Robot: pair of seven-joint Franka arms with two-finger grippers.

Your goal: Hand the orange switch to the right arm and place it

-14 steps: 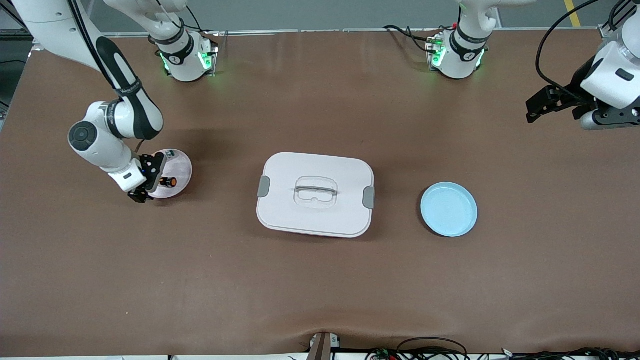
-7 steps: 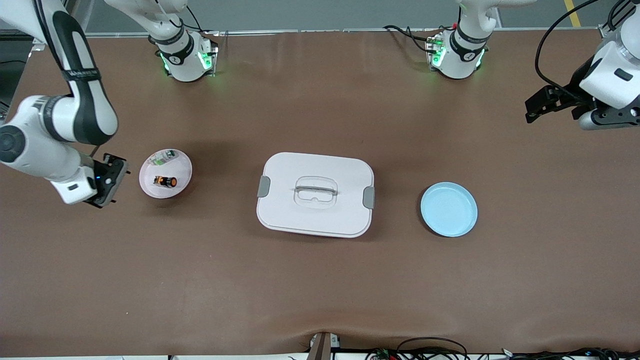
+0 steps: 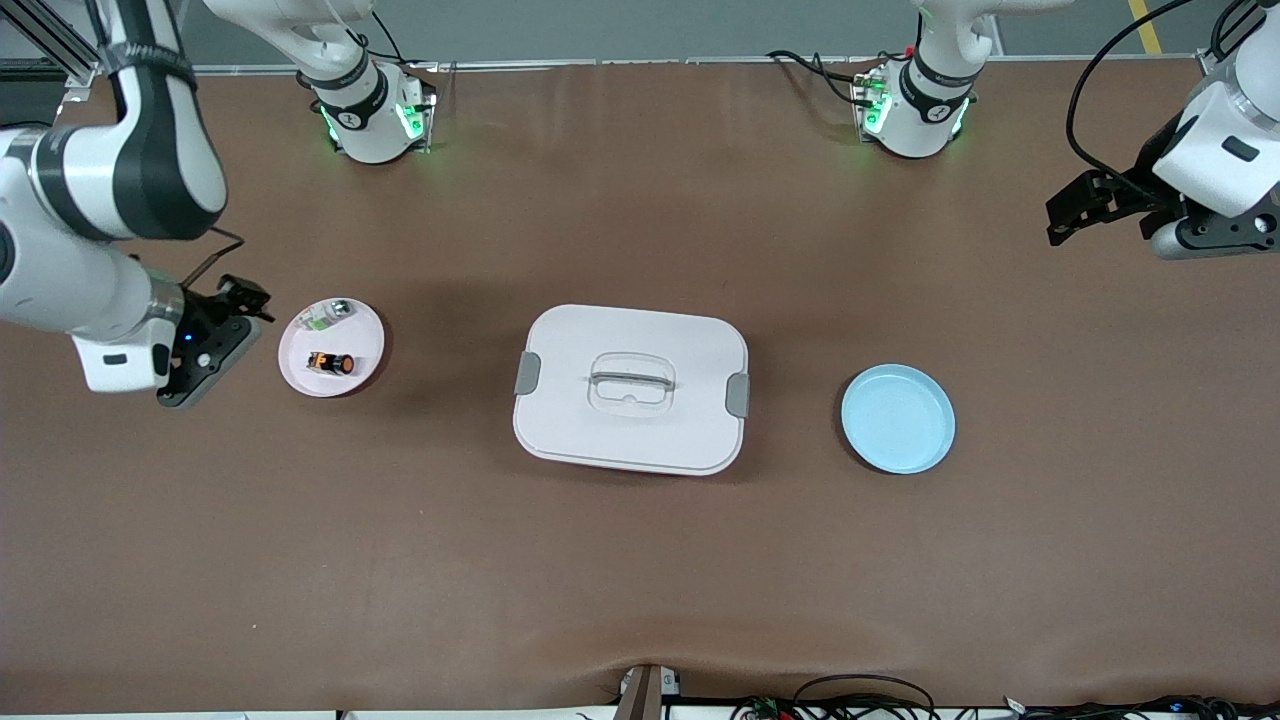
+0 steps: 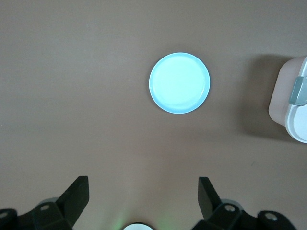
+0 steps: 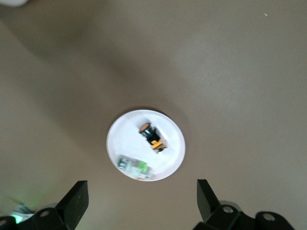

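Right arm still rising, both arms up and empty-handed over the brown table (image 3: 640, 560).
White lidded container (image 3: 630, 388) sits mid-table, grey latches at each end, clear handle on top. Light blue plate (image 3: 897, 418) lies toward the left arm's end, bare. Left gripper (image 3: 1075, 208) hangs over that end of the table, jaws spread wide, nothing between them. Right gripper (image 3: 235, 305) is raised just beside the small white plate (image 3: 358, 372), jaws likewise wide apart, holding nothing. On that plate: orange switch (image 3: 331, 363) lying on its side, and a whitish-green-and-silver part (image 3: 327, 315) farther from the front camera.
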